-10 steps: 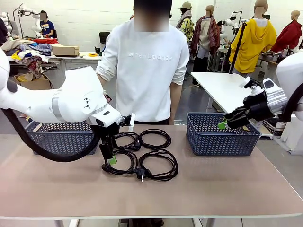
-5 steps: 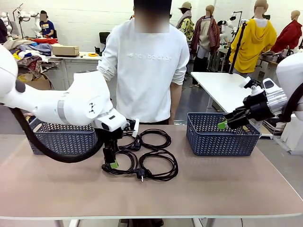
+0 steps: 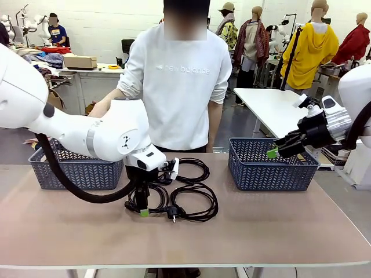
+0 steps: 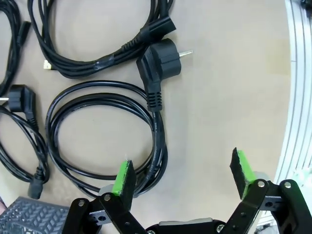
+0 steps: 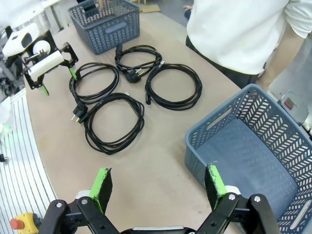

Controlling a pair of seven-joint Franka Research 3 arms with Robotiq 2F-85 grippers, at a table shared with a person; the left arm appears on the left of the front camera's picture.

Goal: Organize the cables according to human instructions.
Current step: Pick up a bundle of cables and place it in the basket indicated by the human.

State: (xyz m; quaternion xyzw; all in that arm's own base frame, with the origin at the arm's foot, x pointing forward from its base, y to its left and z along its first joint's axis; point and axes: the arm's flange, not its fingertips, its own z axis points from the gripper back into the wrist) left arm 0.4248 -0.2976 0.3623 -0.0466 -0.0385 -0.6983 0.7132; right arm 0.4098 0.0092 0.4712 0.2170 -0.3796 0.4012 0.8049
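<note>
Black coiled power cords (image 4: 160, 58) lie on the tan table (image 3: 261, 226). The left gripper (image 4: 183, 170) hangs open over one coil's edge, and the right gripper (image 3: 272, 152) is open near a blue basket (image 3: 272, 174).

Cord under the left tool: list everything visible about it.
The cord is a thin black power cable, rubbery-looking, wound in a few turns into a flat round loop on the tan table. One end carries a round black plug with a ribbed strain relief and a metal pin, lying just outside the loop beside a neighbouring cord. The open left tool straddles one side of the loop, one green pad over the strands; it is not touching the cord.
</note>
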